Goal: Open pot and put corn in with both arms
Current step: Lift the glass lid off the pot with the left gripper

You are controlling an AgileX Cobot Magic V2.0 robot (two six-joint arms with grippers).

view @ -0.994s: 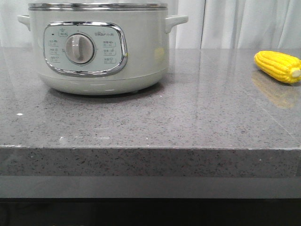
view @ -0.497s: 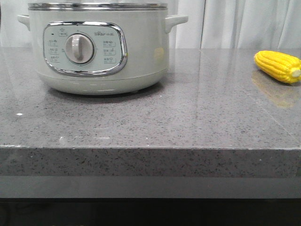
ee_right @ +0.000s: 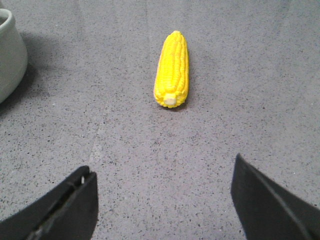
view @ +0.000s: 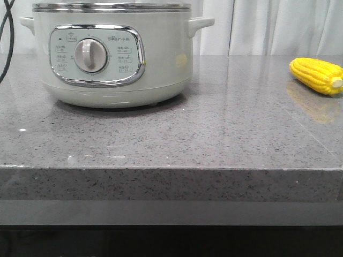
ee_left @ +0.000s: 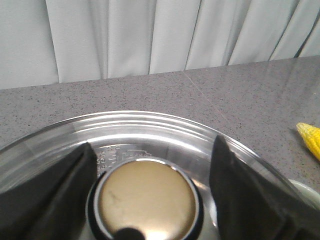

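The pale cream-green pot (view: 112, 59) stands at the back left of the counter, dial panel facing me. Its glass lid (ee_left: 150, 127) sits on top, shut. In the left wrist view my left gripper (ee_left: 152, 145) is open just above the lid, one black finger on each side of the round brass-coloured knob (ee_left: 146, 200). The yellow corn (view: 317, 76) lies on the counter at the far right, apart from the pot. In the right wrist view my right gripper (ee_right: 162, 167) is open over bare counter, with the corn (ee_right: 172, 70) lying ahead of it, pale cut end toward the fingers. Neither gripper shows in the front view.
The grey speckled counter (view: 177, 139) has its front edge close to the camera. White curtains (view: 268, 27) hang behind it. A black cable (view: 5, 37) hangs at the top left, beside the pot. The pot's side (ee_right: 7, 55) shows in the right wrist view.
A black cable has come into the front view at the top left. The pot and the corn have not moved.
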